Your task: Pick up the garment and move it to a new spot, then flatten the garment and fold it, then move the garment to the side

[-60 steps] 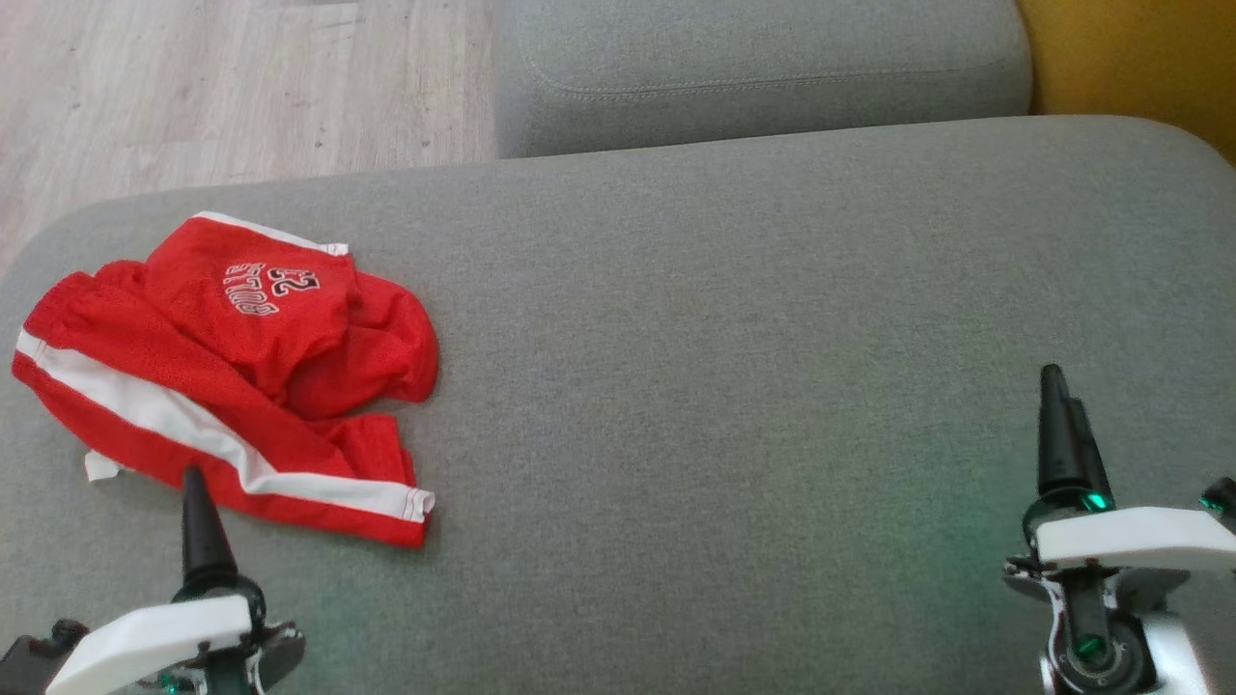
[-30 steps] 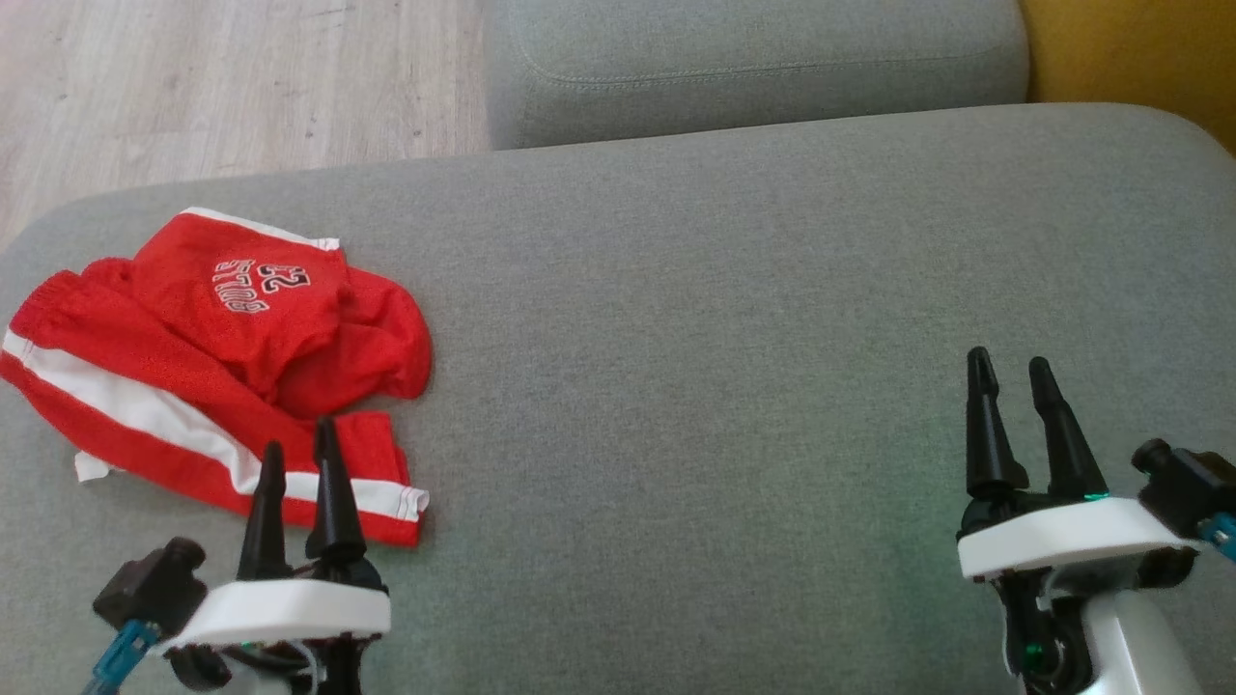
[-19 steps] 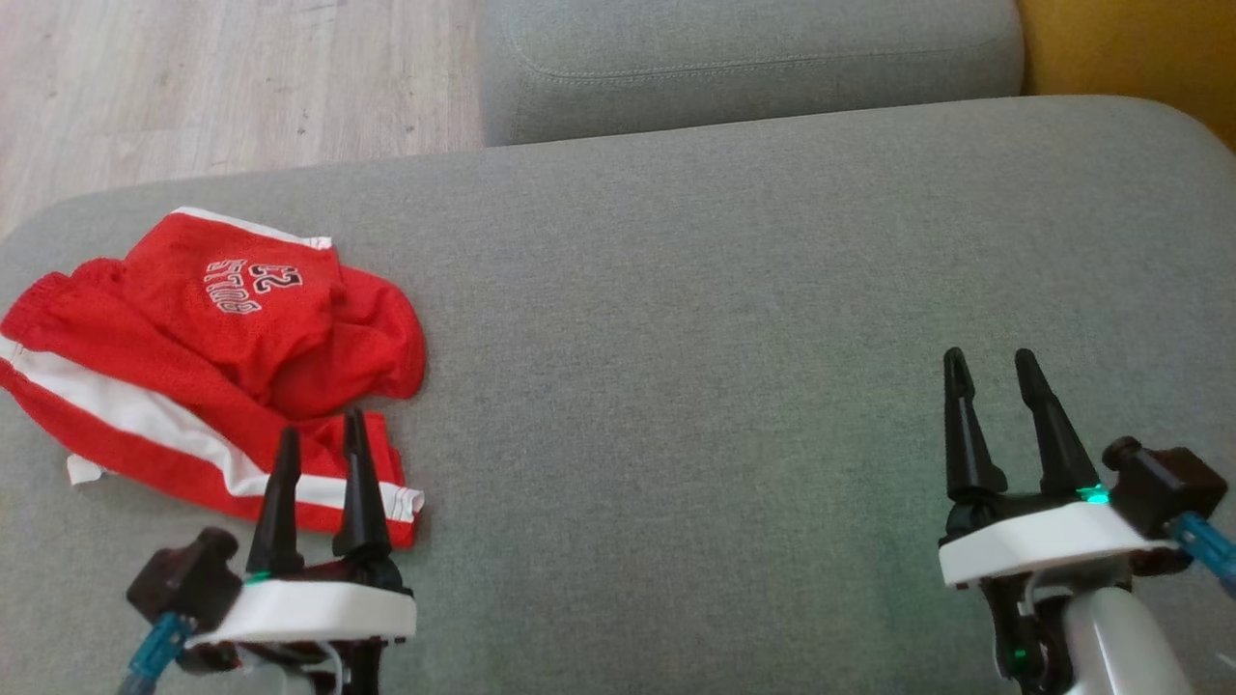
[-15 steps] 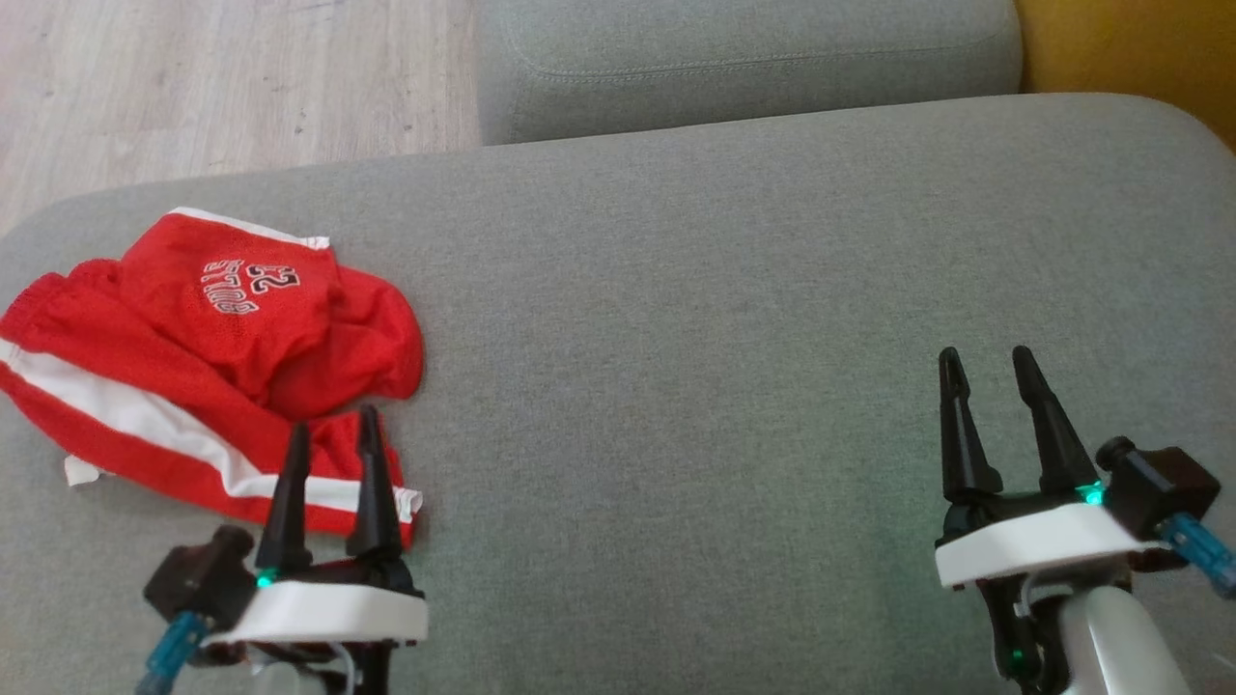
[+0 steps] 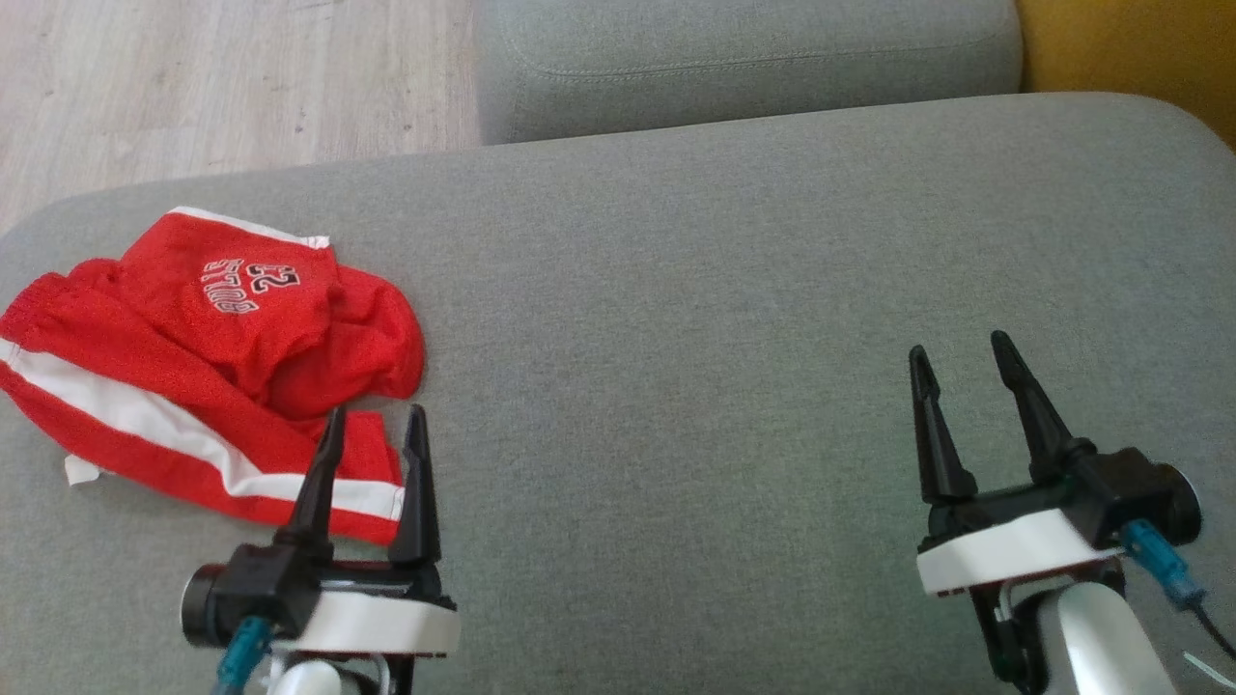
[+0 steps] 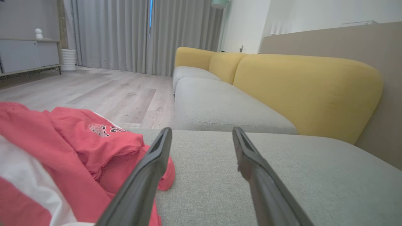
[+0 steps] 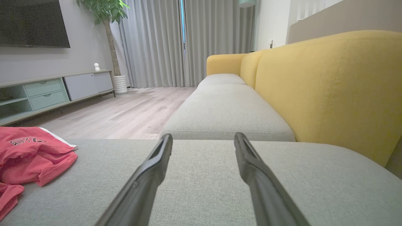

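Observation:
The garment (image 5: 193, 357) is a pair of red shorts with a white side stripe and white lettering, lying crumpled at the left end of the grey sofa cushion (image 5: 695, 319). My left gripper (image 5: 377, 425) stands open at the garment's near right corner, its left finger over the red cloth, nothing between the fingers. The left wrist view has the garment (image 6: 72, 150) at the left of my fingers (image 6: 154, 163). My right gripper (image 5: 956, 352) is open over bare cushion far to the right. In the right wrist view the garment (image 7: 28, 153) lies at the far left.
A second grey seat cushion (image 5: 744, 68) adjoins the far edge. The yellow sofa back (image 5: 1130, 58) rises at the right. Wooden floor (image 5: 212, 77) lies beyond the cushion's left and far sides. A low TV cabinet (image 7: 47, 91) stands across the room.
Both grippers have turned so that both fingers show spread, and both have moved forward. The left one has slid right and up to the garment's near right corner. The garment lies as before.

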You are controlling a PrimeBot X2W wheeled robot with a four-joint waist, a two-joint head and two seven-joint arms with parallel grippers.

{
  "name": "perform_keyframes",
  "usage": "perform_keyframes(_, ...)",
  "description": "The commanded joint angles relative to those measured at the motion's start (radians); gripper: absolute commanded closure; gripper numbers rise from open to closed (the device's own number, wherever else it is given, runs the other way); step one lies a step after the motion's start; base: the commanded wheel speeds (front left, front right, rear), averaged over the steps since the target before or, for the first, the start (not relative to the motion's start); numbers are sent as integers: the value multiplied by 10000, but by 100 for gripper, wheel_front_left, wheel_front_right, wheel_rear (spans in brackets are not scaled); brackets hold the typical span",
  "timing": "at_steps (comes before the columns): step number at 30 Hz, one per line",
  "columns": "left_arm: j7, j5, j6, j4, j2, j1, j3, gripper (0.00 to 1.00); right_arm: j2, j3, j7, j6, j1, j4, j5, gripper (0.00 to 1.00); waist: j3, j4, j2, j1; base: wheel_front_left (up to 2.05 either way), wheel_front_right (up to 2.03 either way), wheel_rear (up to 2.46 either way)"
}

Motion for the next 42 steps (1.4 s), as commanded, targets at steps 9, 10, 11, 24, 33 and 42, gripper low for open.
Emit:
perform_keyframes(9, -369, 814, 322, -511, 214, -380, -103, 0, -75, 555, -386, 45, -246, -604, -925, 0, 15, 10, 0, 0, 0, 0, 0)
perform_keyframes(10, -398, 652, 280, -547, 155, -355, 6, 0, -75, 568, -416, 45, -226, -623, -812, 0, 20, 11, 0, 0, 0, 0, 0)
perform_keyframes(11, -427, 481, 202, -585, 98, -332, 137, 0, -76, 529, -445, 45, -194, -635, -550, 0, 27, 14, 0, 0, 0, 0, 0)
perform_keyframes(24, -694, -76, -641, 190, -86, 51, 774, 0, -81, 786, -713, 48, 215, 377, 2548, 0, -88, -41, 0, 0, 0, 0, 0)
perform_keyframes(33, -694, -248, -625, 504, -88, -65, 787, 0, -81, 840, -713, 48, 105, 647, 2797, 0, -227, 56, 0, 0, 0, 0, 0)
perform_keyframes(42, -694, -270, -533, 632, -88, 6, 946, 0, -81, 1121, -713, 48, 202, 761, 2879, 0, -436, 602, 0, 0, 0, 0, 0)
